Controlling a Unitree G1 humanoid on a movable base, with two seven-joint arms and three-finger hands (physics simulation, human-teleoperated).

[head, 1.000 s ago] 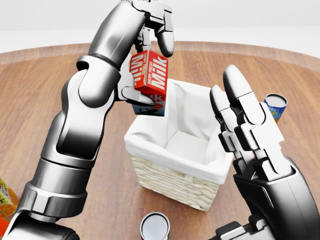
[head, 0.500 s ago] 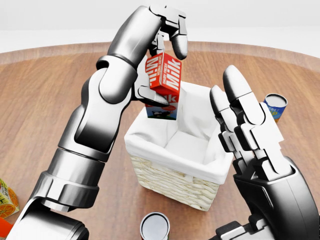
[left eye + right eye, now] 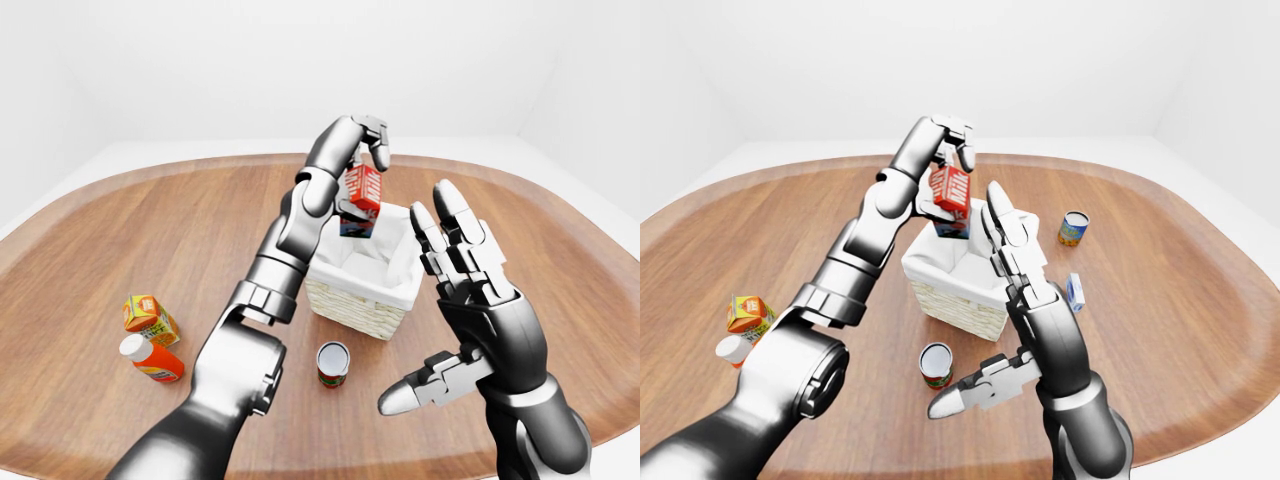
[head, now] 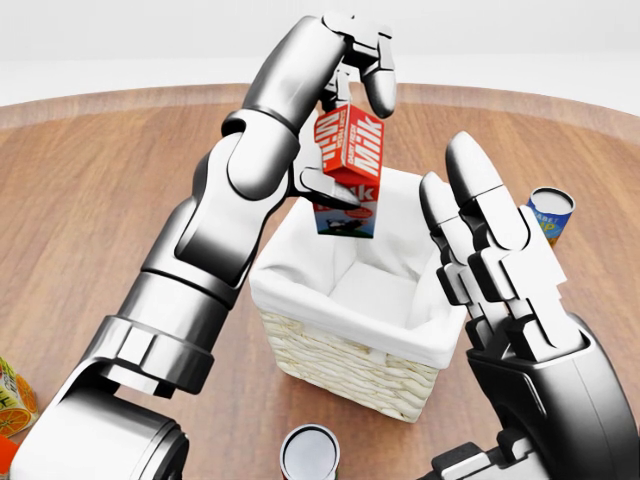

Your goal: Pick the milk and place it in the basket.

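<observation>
A red, white and blue milk carton (image 4: 349, 168) hangs in the air over the far left part of the wicker basket (image 4: 330, 352), which has a white cloth lining. My left hand (image 4: 345, 140) is shut on the carton, fingers over its top and thumb under its side. My right hand (image 4: 490, 250) stands open and upright just right of the basket, fingers spread, holding nothing. The carton's lower end dips below the basket's far rim in the head view.
A can (image 3: 333, 362) stands on the wooden table (image 3: 150, 230) just below the basket. An orange juice carton (image 3: 149, 317) and a bottle (image 3: 151, 360) lie at the left. A blue can (image 3: 1072, 228) and a small blue-white carton (image 3: 1074, 292) sit right of the basket.
My left arm has carried the milk carton rightward, from beside the basket's left rim to above its opening. The right hand and basket have stayed still.
</observation>
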